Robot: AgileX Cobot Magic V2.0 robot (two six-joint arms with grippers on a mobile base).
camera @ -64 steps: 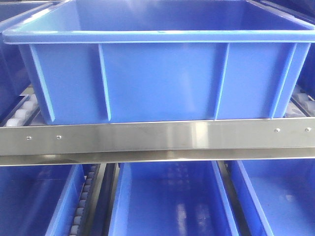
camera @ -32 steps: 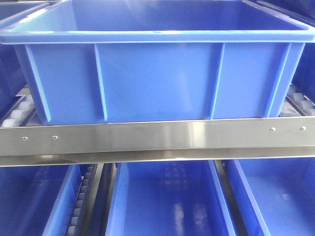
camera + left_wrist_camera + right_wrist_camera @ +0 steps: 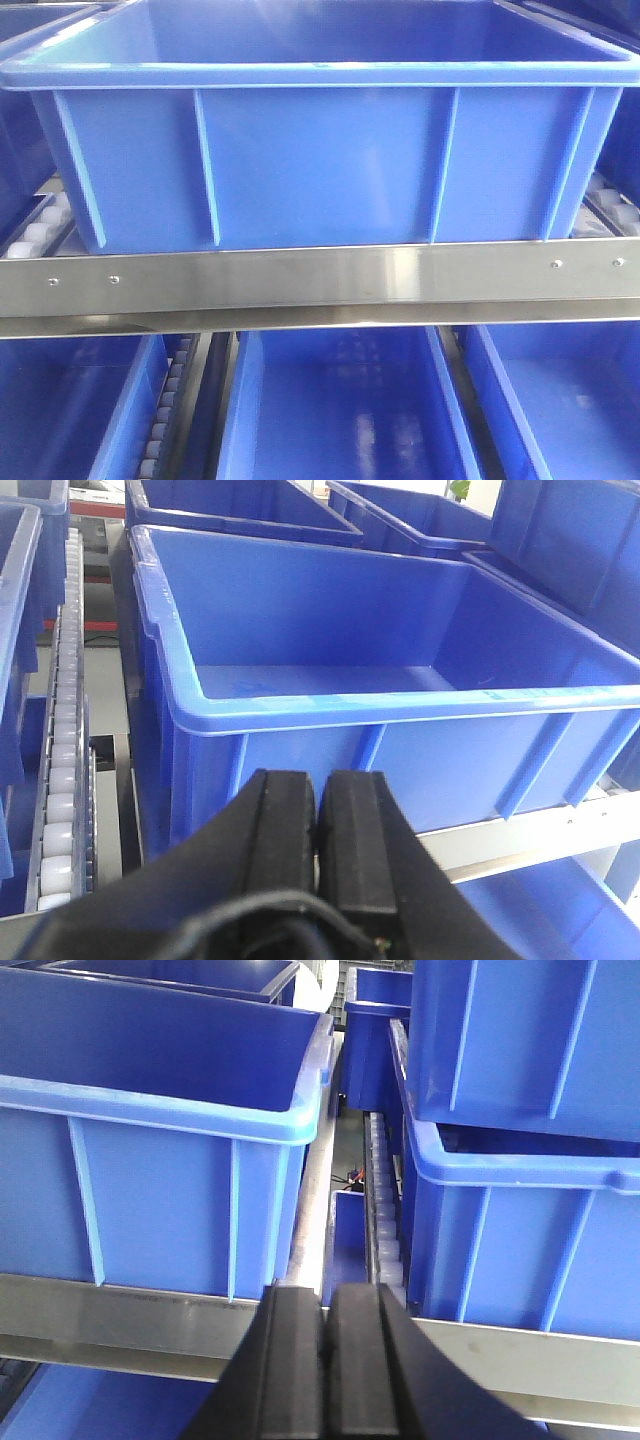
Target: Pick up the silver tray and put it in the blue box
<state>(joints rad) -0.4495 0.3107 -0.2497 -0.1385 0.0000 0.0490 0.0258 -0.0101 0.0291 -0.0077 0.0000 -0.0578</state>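
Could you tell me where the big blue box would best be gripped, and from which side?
The blue box is probably best taken by its thick near rim, from above at the front: the open top lets one jaw drop inside, while the broad ribbed walls give nothing narrow to pinch.

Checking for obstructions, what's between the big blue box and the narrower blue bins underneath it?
In the front view, a steel rail with small rivets runs across beneath the blue box and above the lower bins.

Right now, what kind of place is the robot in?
Probably a warehouse or factory storage rack: a big blue box sits behind a steel rail, white rollers run alongside, and more blue bins sit below.
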